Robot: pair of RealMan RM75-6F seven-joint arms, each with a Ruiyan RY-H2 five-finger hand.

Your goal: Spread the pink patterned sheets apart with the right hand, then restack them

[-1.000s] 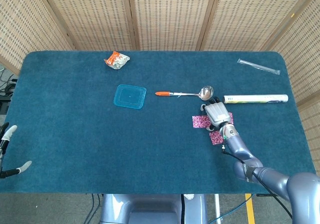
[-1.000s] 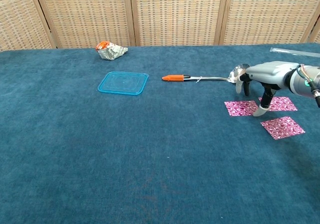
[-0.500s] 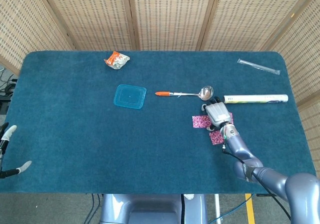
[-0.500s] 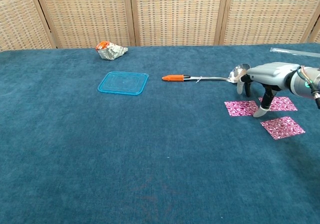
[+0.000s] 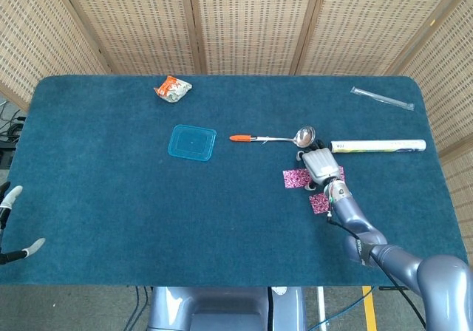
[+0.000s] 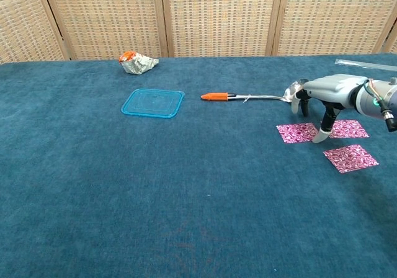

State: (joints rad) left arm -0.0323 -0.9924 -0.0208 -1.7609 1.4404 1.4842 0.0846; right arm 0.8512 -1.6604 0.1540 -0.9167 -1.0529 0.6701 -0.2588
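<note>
Three pink patterned sheets lie apart on the blue table cloth at the right. The left sheet (image 5: pixel 296 179) (image 6: pixel 298 132) has a fingertip (image 6: pixel 319 136) of my right hand (image 5: pixel 319 165) (image 6: pixel 327 94) at its right edge. The back sheet (image 6: pixel 347 128) lies right of the hand, partly hidden under it from the head view. Nearest me is the front sheet (image 5: pixel 319 203) (image 6: pixel 351 157). The right hand hovers palm down with fingers pointing at the cloth and holds nothing. My left hand (image 5: pixel 16 224) shows only at the table's left edge, with fingers apart and nothing in them.
A spoon with an orange handle (image 5: pixel 270 137) (image 6: pixel 248 97) lies just behind the right hand. A blue lid (image 5: pixel 192 142) (image 6: pixel 153 102) sits mid-table, a crumpled wrapper (image 5: pixel 172 89) (image 6: pixel 138 62) at the back. A white tube (image 5: pixel 377 146) and a clear strip (image 5: pixel 382 98) lie at the right.
The right hand has edged slightly left and away, nudging the left sheet a little to the left. The other two sheets and the left hand stayed put.
</note>
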